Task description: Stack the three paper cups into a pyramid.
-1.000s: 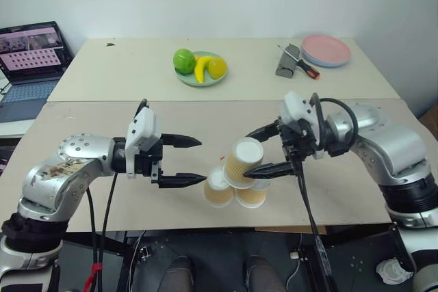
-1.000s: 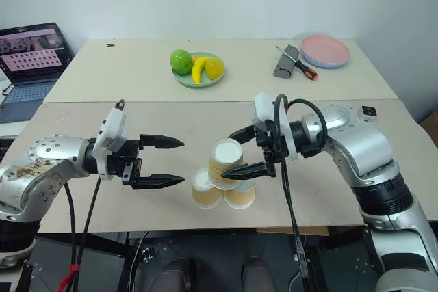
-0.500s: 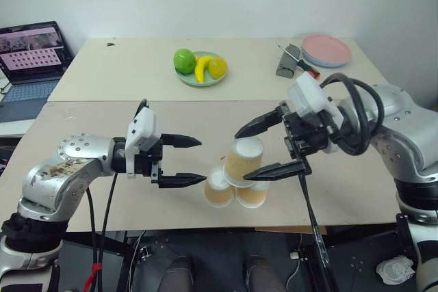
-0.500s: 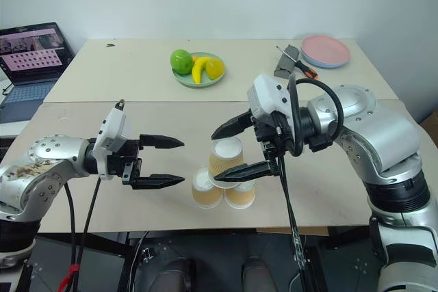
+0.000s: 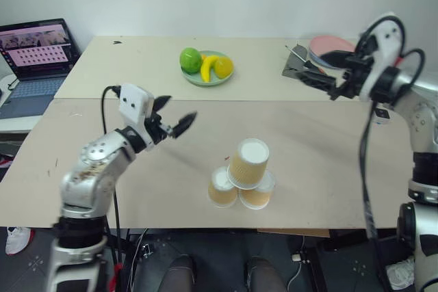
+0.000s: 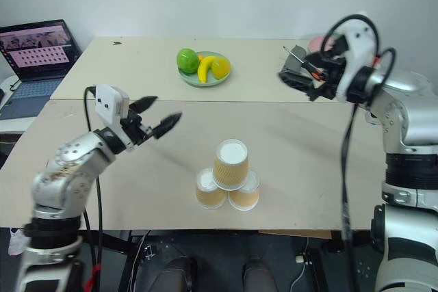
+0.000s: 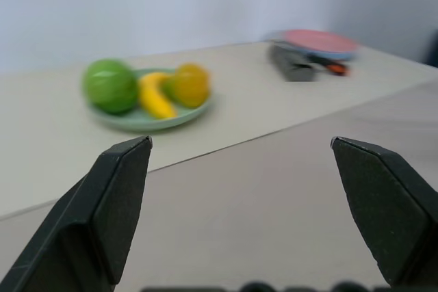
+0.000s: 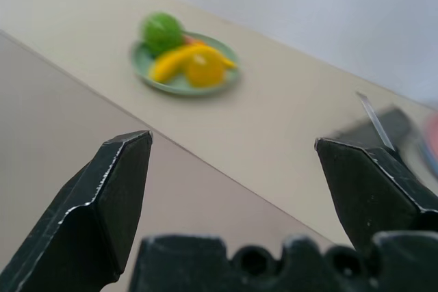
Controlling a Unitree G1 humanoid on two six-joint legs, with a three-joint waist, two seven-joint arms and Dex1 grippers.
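Note:
The three paper cups stand as a pyramid near the table's front edge. The top cup (image 5: 248, 163) rests on the left cup (image 5: 220, 188) and the right cup (image 5: 259, 194), white ends up. No gripper touches them. My left gripper (image 5: 176, 115) hovers open and empty to the left of the cups and beyond them, pointing toward the back table. My right gripper (image 6: 293, 78) is raised at the back right, open and empty, far from the cups. The left wrist view shows bare table between the open left fingers (image 7: 116, 196). The open right fingers (image 8: 109, 189) likewise frame bare table.
A green plate (image 5: 194, 78) with an apple, a banana and an orange fruit sits on the back table. Pink plates (image 5: 321, 45) and a grey knife holder (image 5: 295, 68) lie at the back right, behind my right gripper. A laptop (image 5: 33, 52) stands at the far left.
My right gripper has let go of the top cup and swung up to the back right. My left gripper has turned away from the cups to point forward. The cups stay stacked.

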